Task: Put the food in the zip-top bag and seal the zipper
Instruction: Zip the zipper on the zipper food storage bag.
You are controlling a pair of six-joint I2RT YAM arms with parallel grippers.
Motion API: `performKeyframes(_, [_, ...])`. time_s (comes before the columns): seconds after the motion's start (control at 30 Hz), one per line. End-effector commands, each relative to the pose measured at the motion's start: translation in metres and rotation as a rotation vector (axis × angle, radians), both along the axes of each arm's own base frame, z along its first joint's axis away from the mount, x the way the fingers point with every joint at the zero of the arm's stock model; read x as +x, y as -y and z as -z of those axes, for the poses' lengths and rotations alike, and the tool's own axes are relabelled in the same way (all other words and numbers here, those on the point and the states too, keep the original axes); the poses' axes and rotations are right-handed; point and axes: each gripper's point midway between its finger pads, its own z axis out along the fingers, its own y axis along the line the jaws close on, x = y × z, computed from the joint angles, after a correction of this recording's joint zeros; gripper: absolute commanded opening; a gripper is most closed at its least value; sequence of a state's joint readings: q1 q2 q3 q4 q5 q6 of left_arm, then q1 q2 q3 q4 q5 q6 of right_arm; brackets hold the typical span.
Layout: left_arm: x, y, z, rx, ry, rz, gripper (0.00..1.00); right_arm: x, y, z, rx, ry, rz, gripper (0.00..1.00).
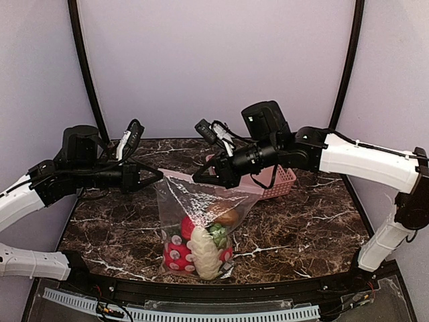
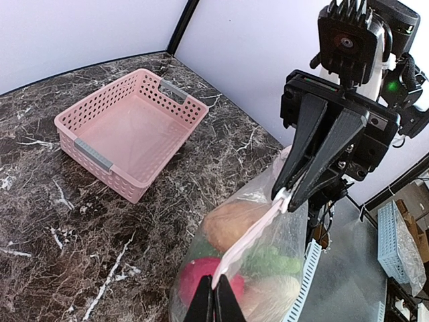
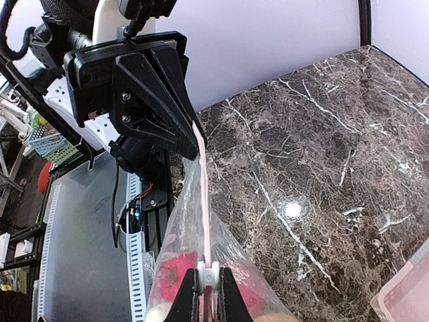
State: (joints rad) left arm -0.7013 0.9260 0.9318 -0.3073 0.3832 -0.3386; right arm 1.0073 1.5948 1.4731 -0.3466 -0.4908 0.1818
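Observation:
The clear dotted zip-top bag hangs between both grippers, its bottom on the table. Inside it are an orange-brown fruit, a red item, a green leafy piece and a long cream-white vegetable. My left gripper is shut on the left end of the pink zipper strip, and shows in its own view. My right gripper is shut on the white slider, close to the left gripper. The slider also shows in the left wrist view.
An empty pink slotted basket stands behind the bag at the right, also in the left wrist view. The dark marble table ends at a black front rail.

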Motion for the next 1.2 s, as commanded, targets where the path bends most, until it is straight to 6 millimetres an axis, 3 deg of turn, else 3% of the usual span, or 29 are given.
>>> performKeyframes(0.0, [0.012,-0.018,0.006,0.023,0.002,-0.118,0.01,0.001,0.019,-0.005,-0.009,-0.009,0.046,0.0])
performKeyframes(1.17, [0.032,-0.045,0.026,0.054,-0.056,-0.27,0.01,0.016,0.065,0.018,-0.06,-0.028,0.214,0.0])
